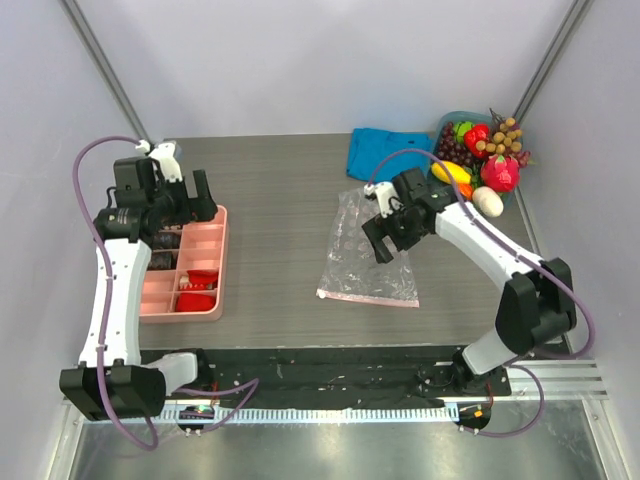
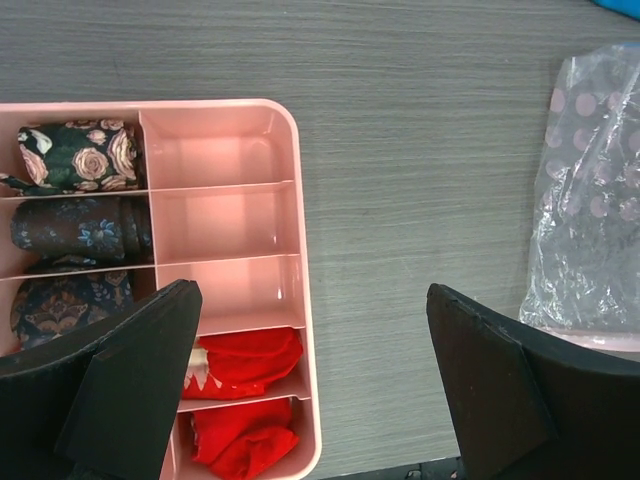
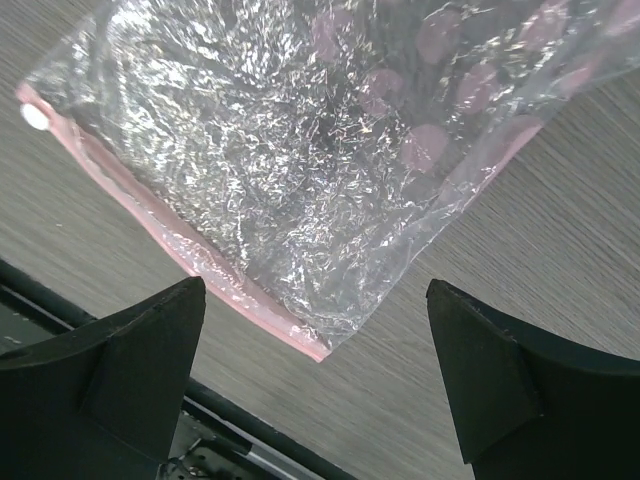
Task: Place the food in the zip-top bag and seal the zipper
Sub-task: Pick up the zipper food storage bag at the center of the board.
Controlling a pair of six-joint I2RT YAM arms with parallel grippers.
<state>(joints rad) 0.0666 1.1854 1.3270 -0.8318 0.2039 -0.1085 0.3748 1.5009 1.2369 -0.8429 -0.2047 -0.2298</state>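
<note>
the right end effector (image 1: 388, 243), jaws wide and empty, hangs directly above the flat zip-top bag (image 1: 360, 268), whose long axis runs near-to-far on the table (image 1: 280, 180). the food (image 1: 482, 165) lies far-right, nearer this arm; the zipper (image 1: 368, 298) edges the bag's near end.

No readable text, labels or numbers anywhere (all views).

A grey wood-grain table (image 1: 280, 170) stands between plain pale walls (image 1: 300, 60) with slanting metal struts (image 1: 98, 55)
</note>
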